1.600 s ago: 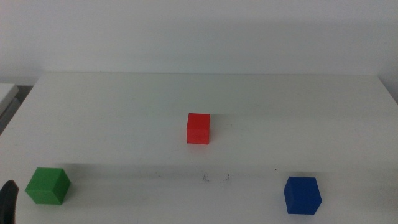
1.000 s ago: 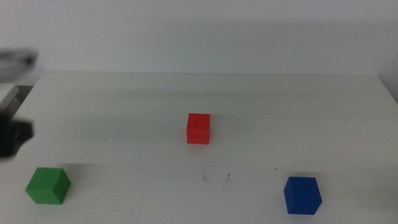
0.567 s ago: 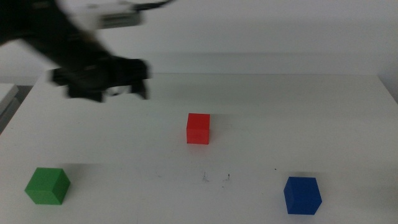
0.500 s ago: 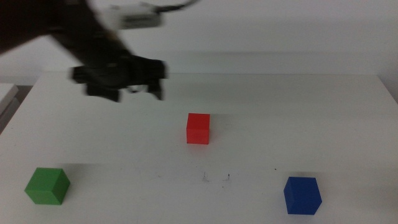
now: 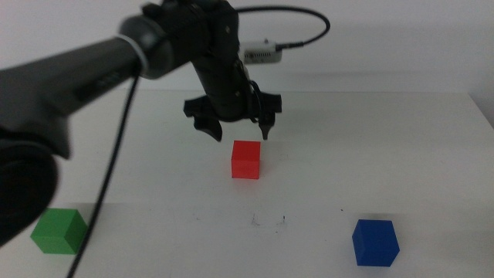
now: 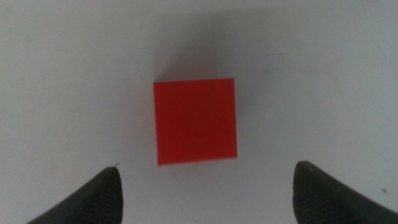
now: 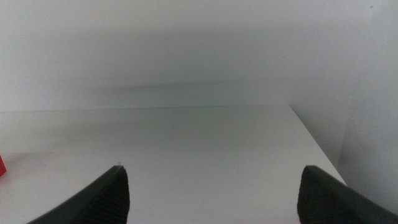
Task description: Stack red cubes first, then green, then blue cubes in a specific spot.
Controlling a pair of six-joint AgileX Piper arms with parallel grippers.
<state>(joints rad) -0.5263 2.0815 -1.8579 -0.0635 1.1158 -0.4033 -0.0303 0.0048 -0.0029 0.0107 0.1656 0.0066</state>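
Three cubes lie on the white table (image 5: pixel 401 147), one of each colour. The single red cube (image 5: pixel 246 160) sits near the table's centre. The single green cube (image 5: pixel 59 230) rests at the near left, partly behind the dark arm that crosses that corner of the middle view. The single blue cube (image 5: pixel 375 242) rests at the near right. All three stand well apart from one another, and none is stacked.

The left gripper (image 5: pixel 237 128) hangs above the red cube, just behind it in the middle view, pointing down at the table. Its two dark jaws are spread wide, wider than the cube, and they hold nothing. In the left wrist view the red cube (image 6: pixel 196 121) shows squarely from above, centred between the two jaw tips, with bare table on both sides; neither tip touches it.

The right gripper (image 7: pixel 211 186) is out of the middle view. Its wrist camera shows its jaws also spread wide and empty, pointing level across bare table toward the back wall, with only a sliver of red at the picture's border.
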